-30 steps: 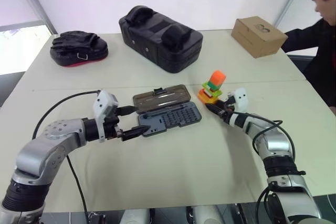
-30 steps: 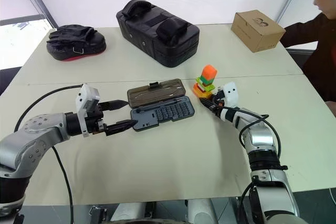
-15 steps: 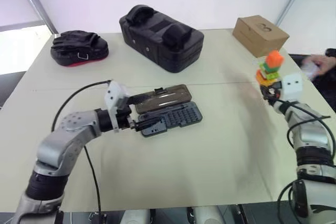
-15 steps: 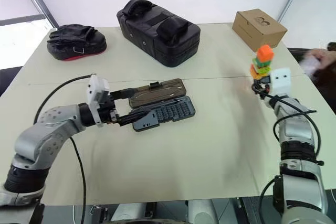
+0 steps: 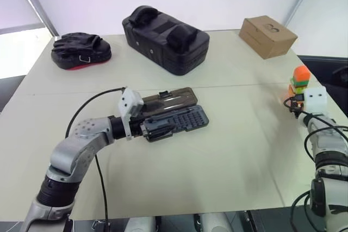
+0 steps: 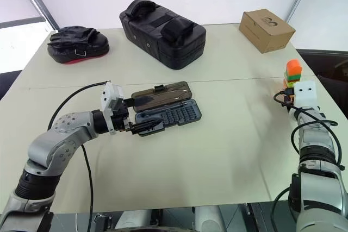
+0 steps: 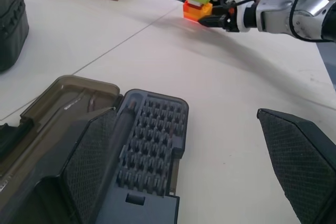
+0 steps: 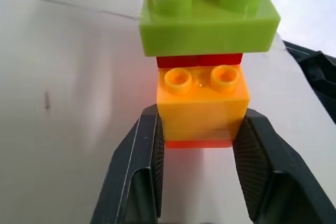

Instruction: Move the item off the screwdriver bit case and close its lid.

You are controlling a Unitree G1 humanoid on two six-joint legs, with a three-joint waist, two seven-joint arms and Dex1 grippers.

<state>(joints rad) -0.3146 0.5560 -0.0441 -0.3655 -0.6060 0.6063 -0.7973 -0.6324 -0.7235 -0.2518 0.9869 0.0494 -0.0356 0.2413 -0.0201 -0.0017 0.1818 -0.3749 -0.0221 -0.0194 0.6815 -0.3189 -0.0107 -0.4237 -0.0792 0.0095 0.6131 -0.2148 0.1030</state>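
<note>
While lid (image 5: 169,99) lies open, bits fill case (image 5: 176,123)

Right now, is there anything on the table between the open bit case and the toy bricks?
No. In the head views, only bare table lies between the bit case and the toy bricks.

The screwdriver bit case (image 6: 166,117) lies open, its lid (image 6: 162,94) flat behind it. The left hand (image 6: 142,127) reaches its near-left corner. The item (image 6: 292,74) stands far right of the case.
</note>
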